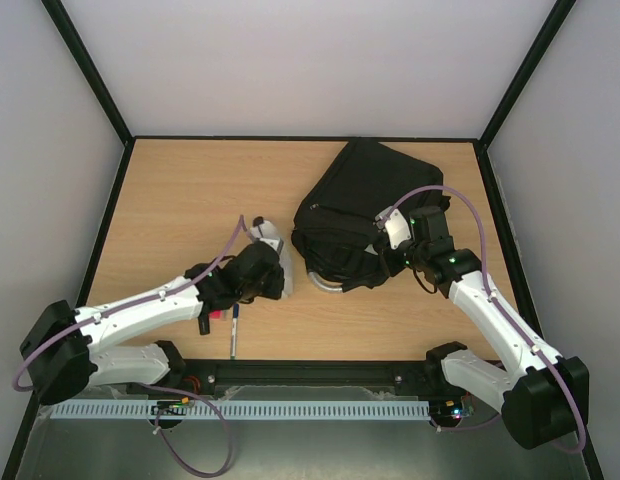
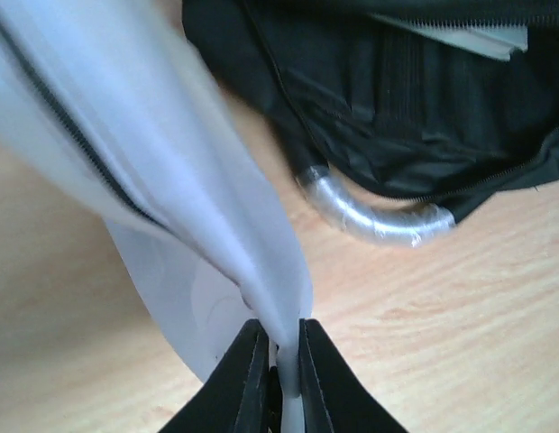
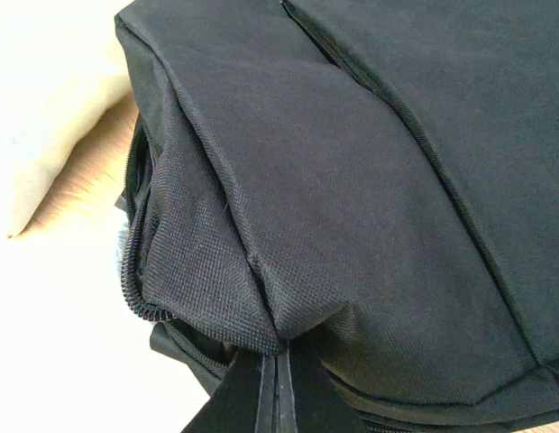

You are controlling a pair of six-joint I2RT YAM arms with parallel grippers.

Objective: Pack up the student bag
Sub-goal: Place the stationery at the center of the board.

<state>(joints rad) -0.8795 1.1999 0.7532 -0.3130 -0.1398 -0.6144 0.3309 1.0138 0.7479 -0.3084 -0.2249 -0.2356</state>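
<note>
The student bag (image 1: pixel 360 200), a big black fabric backpack, lies at the centre right of the table, its grey looped handle (image 1: pixel 325 283) towards the front. My right gripper (image 1: pixel 383 262) is shut on a fold of the bag's black fabric (image 3: pixel 261 298) beside an open zip edge (image 3: pixel 131 271). My left gripper (image 1: pixel 262 272) is shut on a white translucent zip pouch (image 1: pixel 279 266), just left of the bag. In the left wrist view the pouch (image 2: pixel 171 180) rises from the pinching fingers (image 2: pixel 248 379), with the bag (image 2: pixel 397 108) and handle (image 2: pixel 370 216) beyond.
A pen (image 1: pixel 234 338) lies on the wooden table (image 1: pixel 180 200) near the front edge, under the left arm, with a small pink item (image 1: pixel 218 315) beside it. Black-framed walls close in the table on three sides.
</note>
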